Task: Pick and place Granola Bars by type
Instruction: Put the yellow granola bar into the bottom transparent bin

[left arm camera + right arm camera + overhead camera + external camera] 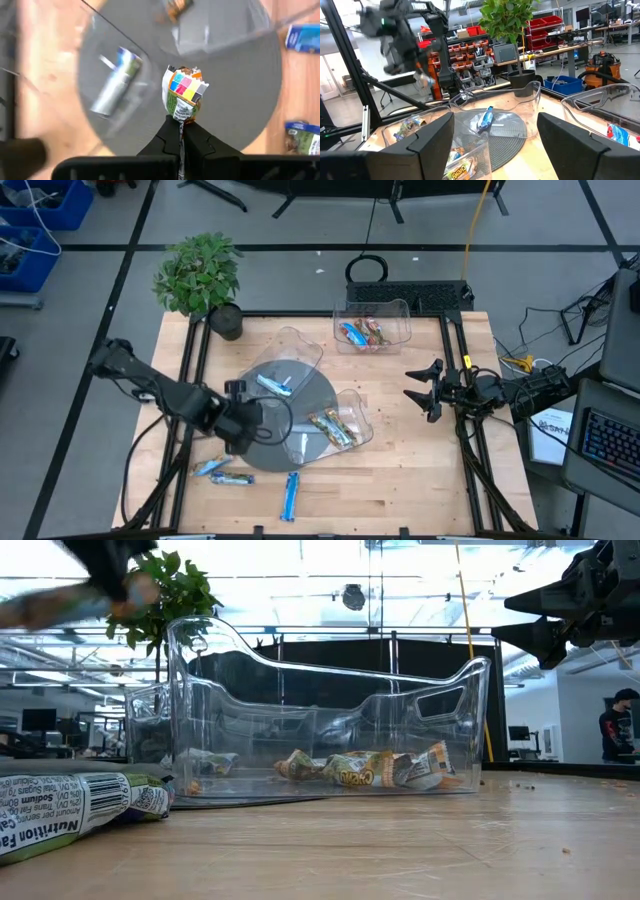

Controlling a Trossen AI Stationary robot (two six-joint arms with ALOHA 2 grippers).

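My left gripper [243, 430] hovers over the round grey mat [268, 456], shut on a multicolour-wrapped granola bar [182, 92]. My right gripper [420, 392] waits open near the table's right edge, touching nothing. Three clear bins stand on the table. The far one [372, 328] holds reddish and blue bars. The middle one [292, 360] holds a blue bar [274, 385]. The one on the mat's right [345, 430] holds tan-gold bars [360, 770]. Three loose bars [210, 467] [232, 478] [290, 495] lie flat near the table's near edge. My left gripper [181, 131] pinches the bar's crimped end [181, 116] between its two fingers. The bar sticks out past the fingertips, along the fingers, over the grey mat. In the low view this gripper [105, 575] is high above the table, so the bar is lifted clear.
A potted plant [200, 280] stands at the table's far left corner. A black frame rail [455, 360] runs along the right edge. Bare wood lies between the bins and my right gripper [495, 145]. One loose bar [70, 810] lies close before the low camera.
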